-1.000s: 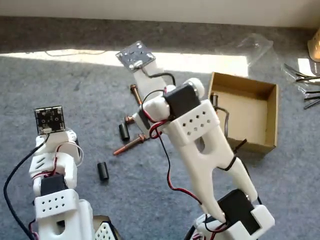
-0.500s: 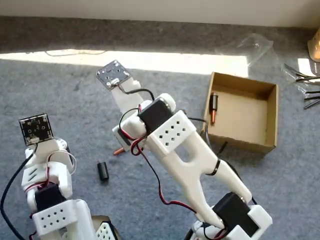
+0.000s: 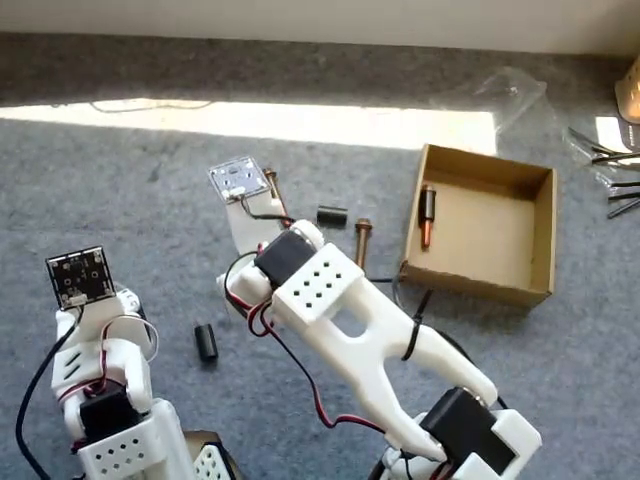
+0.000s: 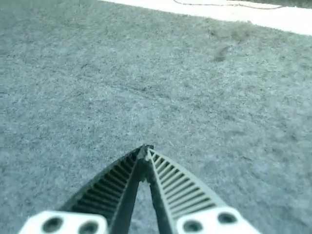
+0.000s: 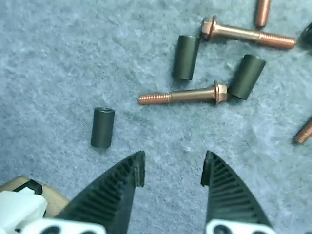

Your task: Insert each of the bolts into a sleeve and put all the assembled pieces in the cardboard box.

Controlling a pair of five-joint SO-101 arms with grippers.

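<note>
My left gripper (image 4: 145,151) had its fingers pressed together over bare carpet (image 4: 195,73). My right gripper (image 5: 173,168) was spread, holding nothing. Just beyond it lay a lone sleeve (image 5: 102,127), then bolts (image 5: 183,95) and sleeves (image 5: 186,57) mixed. Farthest, at the high view's right, the cardboard box (image 3: 480,290) held one assembled piece (image 3: 427,215).

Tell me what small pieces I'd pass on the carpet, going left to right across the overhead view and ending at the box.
Lone black sleeve → copper bolt partly behind the right arm's camera board → second black sleeve → another copper bolt → cardboard box, with a sleeved bolt lying inside near its left wall.
</note>
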